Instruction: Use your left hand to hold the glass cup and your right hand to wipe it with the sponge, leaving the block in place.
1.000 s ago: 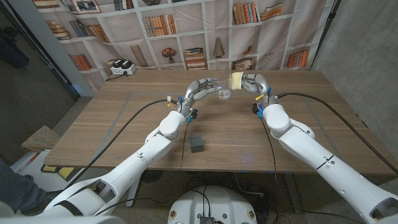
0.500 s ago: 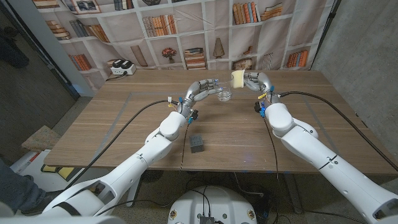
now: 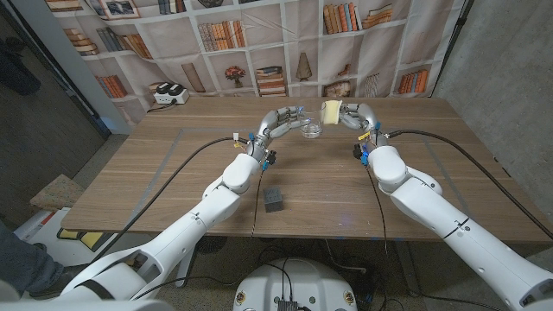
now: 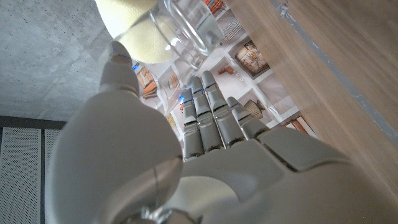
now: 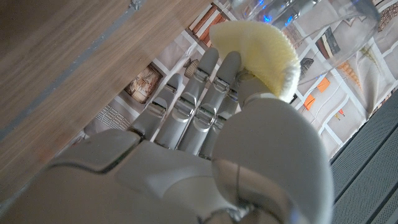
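On the left, the left hand (image 3: 281,120) holds the glass cup (image 3: 312,130) up over the far middle of the wooden surface (image 3: 155,173), fingers wrapped around it and the cup tilted. Just beside it, to the right, the right hand (image 3: 354,115) grips the yellow sponge (image 3: 329,111), which sits close against the cup's rim. Nearer the front edge, the dark block (image 3: 274,199) rests on the surface, well apart from both hands.
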